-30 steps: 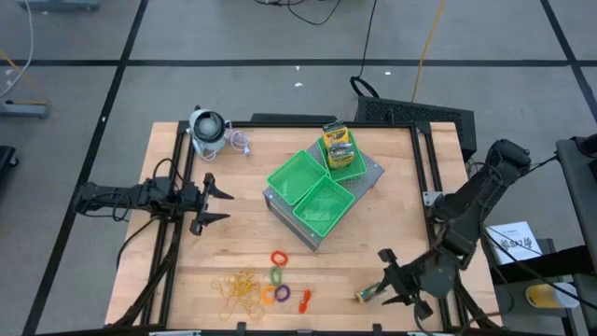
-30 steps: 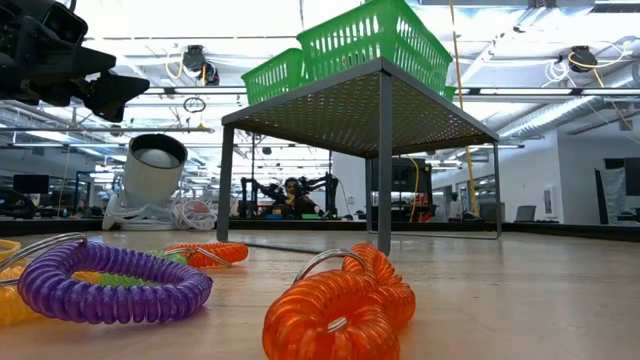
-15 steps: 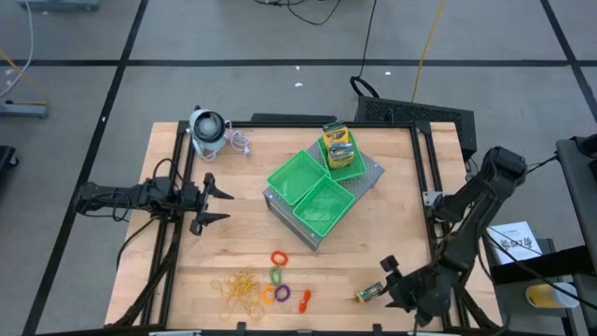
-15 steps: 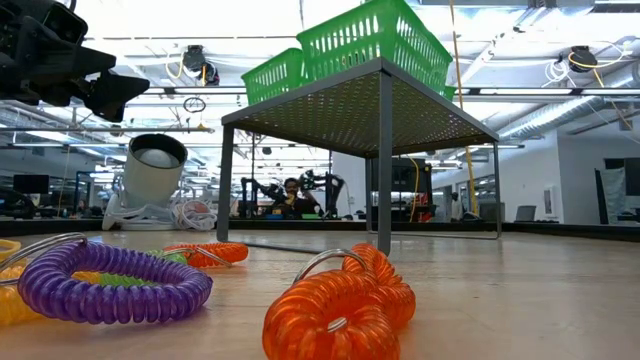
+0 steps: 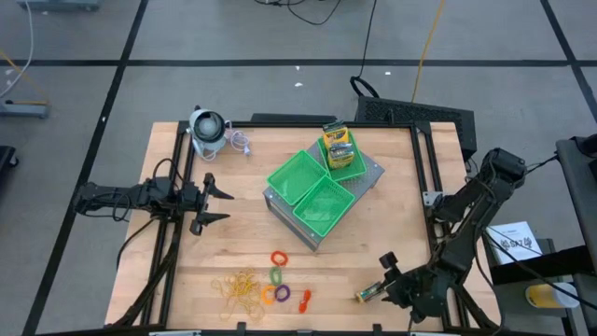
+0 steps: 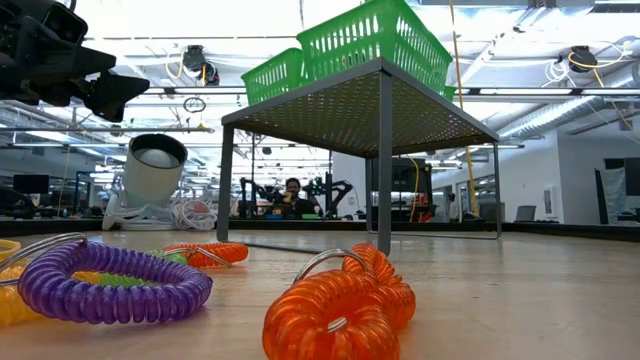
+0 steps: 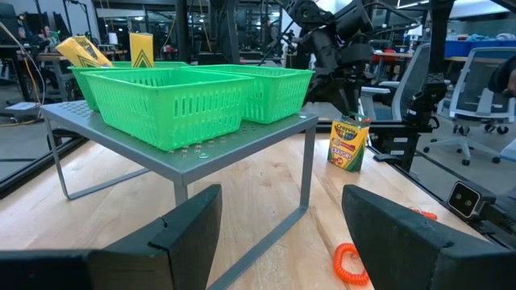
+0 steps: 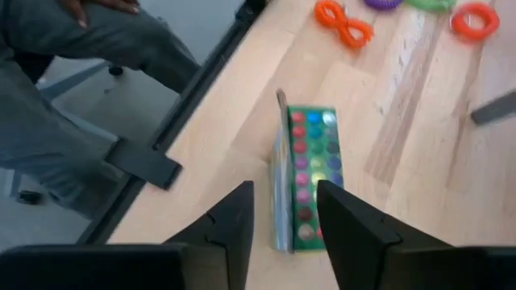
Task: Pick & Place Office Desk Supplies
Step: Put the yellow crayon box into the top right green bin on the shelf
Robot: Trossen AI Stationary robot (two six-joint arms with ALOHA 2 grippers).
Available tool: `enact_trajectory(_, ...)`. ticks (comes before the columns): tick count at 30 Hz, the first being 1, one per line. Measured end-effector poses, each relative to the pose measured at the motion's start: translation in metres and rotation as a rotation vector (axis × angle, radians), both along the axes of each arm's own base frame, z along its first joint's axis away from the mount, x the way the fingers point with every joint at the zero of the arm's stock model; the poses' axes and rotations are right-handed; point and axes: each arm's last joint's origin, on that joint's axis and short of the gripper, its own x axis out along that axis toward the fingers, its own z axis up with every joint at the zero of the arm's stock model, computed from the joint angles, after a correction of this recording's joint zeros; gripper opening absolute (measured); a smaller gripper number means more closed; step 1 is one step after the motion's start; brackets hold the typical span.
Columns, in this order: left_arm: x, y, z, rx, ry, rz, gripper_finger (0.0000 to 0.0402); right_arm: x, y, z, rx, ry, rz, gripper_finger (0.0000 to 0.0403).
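Observation:
A green crayon box [image 8: 310, 185] stands near the table's front right corner [image 5: 368, 295], and shows upright in the left wrist view [image 7: 348, 145]. My right gripper [image 8: 282, 211] slants down at it, open, one finger on each side of it in the wrist view [image 5: 385, 278]. A yellow-orange box [image 5: 338, 147] sits in the far green tray. Tan rubber bands [image 5: 238, 287] and coloured coil rings [image 5: 277, 276] lie near the front edge. My left gripper [image 5: 224, 205] waits open at the table's left. My right gripper comes at the green box slanting down from the near right, with its fingers [image 8: 347, 221] to either side of the box. I cannot tell whether they touch it.
Three green trays [image 5: 312, 187] stand on a raised grey perforated stand [image 6: 380, 110] mid-table. A grey-white round gadget [image 5: 207, 129] sits at the far left. The table's edge rail [image 8: 201, 89] runs close to the box, and a person's legs [image 8: 72, 80] show beyond it.
My right gripper has sunk toward the green box and tipped more steeply downward, rolling a little. The box has stayed where it was.

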Motion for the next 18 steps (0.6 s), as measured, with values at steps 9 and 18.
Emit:
enact_trajectory(9,0.0,0.0,0.0,0.0,0.0,0.0,0.0264,-0.0013,-0.0021,-0.0018,-0.017,0.023,-0.009,0.0028)
enact_trajectory(18,0.0,0.0,0.0,0.0,0.0,0.0,0.0264,-0.0027,-0.0059,-0.0043,-0.071,0.042,-0.002,0.0002)
